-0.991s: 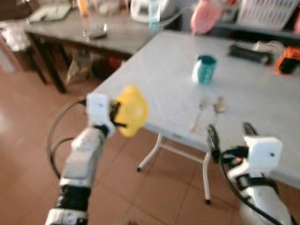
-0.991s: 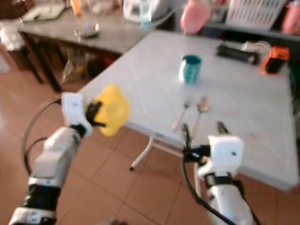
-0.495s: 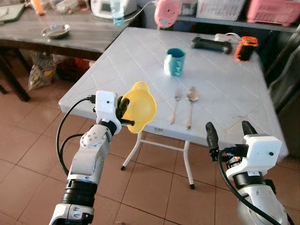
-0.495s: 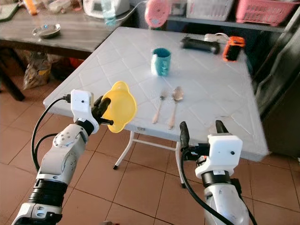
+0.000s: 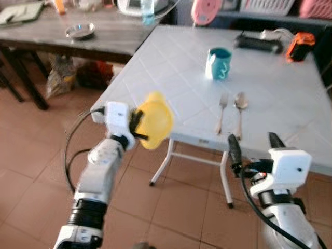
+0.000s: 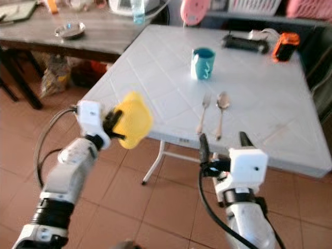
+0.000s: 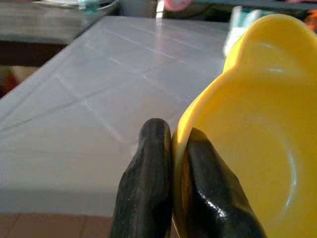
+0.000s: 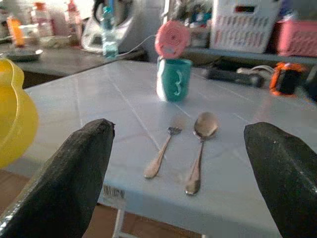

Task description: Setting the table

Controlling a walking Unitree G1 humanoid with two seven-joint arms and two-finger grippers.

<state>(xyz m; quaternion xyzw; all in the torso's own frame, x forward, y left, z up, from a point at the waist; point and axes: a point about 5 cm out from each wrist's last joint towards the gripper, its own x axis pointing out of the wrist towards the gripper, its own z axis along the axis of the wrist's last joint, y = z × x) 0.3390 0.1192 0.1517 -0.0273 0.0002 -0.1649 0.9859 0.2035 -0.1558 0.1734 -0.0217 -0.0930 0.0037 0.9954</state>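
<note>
Left fingers: we see them pinched shut on the yellow bowl's rim, one finger inside, one outside.
Bowl position: held in air just off the white counter's near left edge, not yet over it.
Right fingers: spread wide, empty, near edge.
Already set: fork, spoon, teal mug farther back.
Risk: we judge the thin rim grip may slip, or the bowl may clip the edge.

one bowl, one mug, one fork, one spoon
</note>
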